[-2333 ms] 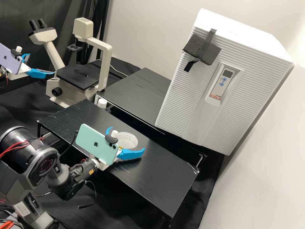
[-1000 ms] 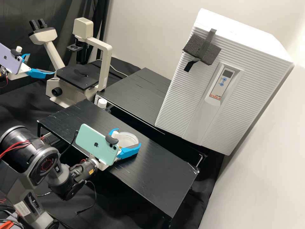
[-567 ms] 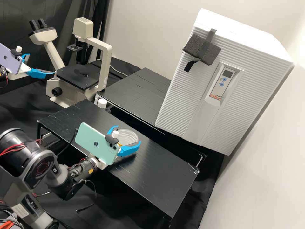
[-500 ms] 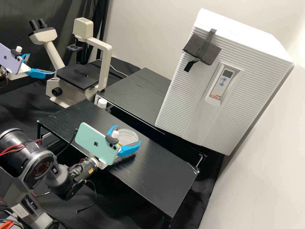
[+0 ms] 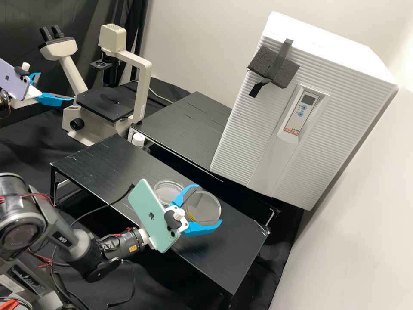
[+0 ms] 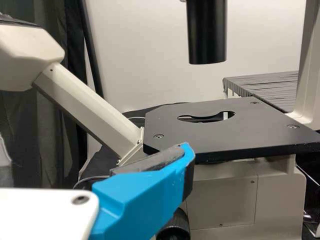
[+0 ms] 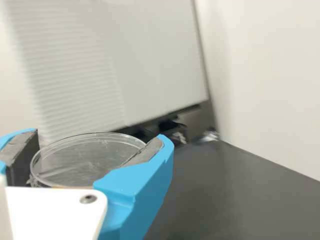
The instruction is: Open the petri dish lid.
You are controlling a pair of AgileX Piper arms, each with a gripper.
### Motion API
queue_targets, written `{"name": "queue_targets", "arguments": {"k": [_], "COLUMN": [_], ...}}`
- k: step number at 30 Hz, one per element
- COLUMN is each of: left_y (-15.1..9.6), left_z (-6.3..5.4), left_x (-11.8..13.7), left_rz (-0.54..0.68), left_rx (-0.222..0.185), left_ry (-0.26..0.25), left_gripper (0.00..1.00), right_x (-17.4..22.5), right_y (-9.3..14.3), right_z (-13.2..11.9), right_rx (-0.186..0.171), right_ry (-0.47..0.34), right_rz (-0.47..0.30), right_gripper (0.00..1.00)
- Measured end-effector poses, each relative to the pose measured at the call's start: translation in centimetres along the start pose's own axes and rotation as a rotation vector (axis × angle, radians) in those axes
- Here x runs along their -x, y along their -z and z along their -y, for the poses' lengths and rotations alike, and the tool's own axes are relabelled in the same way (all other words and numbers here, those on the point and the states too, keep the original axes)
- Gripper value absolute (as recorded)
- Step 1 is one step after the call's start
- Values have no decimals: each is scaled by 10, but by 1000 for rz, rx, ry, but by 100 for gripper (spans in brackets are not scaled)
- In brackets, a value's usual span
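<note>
two round clear pieces lie side by side, and the gap between them is what matters. the base (image 5: 165,192) sits on the black stand (image 5: 226,249), just beside the nearer finger of the right gripper (image 5: 210,204), while what looks to be the lid (image 5: 206,206) is between that gripper's fingers, pinched by its rim. being round, it has no long axis to line up; what counts is that it comes down on the bare side of the stand, away from the base. how high it hangs over the surface, if at all, i can't quite judge from this angle.

the right arm (image 5: 122,245) is much the nearer one, coming in low over the stand's long edge, its gripper about level and a phone (image 5: 151,217) clipped behind it. the left gripper (image 5: 56,86) is well off by the microscope (image 5: 103,103), fingers spread, holding nothing.

i'd call the opening itself done. next would be lowering the lid flat and letting go gently; swinging back could knock the base.
</note>
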Motion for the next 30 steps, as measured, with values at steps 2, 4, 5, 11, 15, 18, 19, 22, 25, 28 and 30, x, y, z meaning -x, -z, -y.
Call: {"name": "queue_targets", "arguments": {"k": [2,4,5,11,15,18,19,22,25,28,30], "left_y": [0,0,0,0,0,0,0,0,0,0,0], "left_z": [0,0,0,0,0,0,0,0,0,0,0], "left_x": [0,0,0,0,0,0,0,0,0,0,0], "left_rz": [0,0,0,0,0,0,0,0,0,0,0], "left_rx": [0,0,0,0,0,0,0,0,0,0,0], "left_ry": [0,0,0,0,0,0,0,0,0,0,0], "left_gripper": [100,100,100,100,100,100,100,100,100,100,100], "right_x": [-4,-7,-9,-15,-15,-15,-15,-15,-15,-15,-14], "right_y": [-4,-8,-10,-17,-17,-17,-17,-16,-15,-13,-12], "right_z": [2,4,5,5,7,8,8,9,11,10,9], "right_rx": [4,30,47,115,138,149,151,150,148,147,145], "right_ry": [6,19,20,-5,-5,0,0,3,11,6,1], "right_rz": [23,44,55,119,127,124,124,123,118,107,99], "right_gripper": [0,0,0,100,100,100,100,100,100,100,100]}}
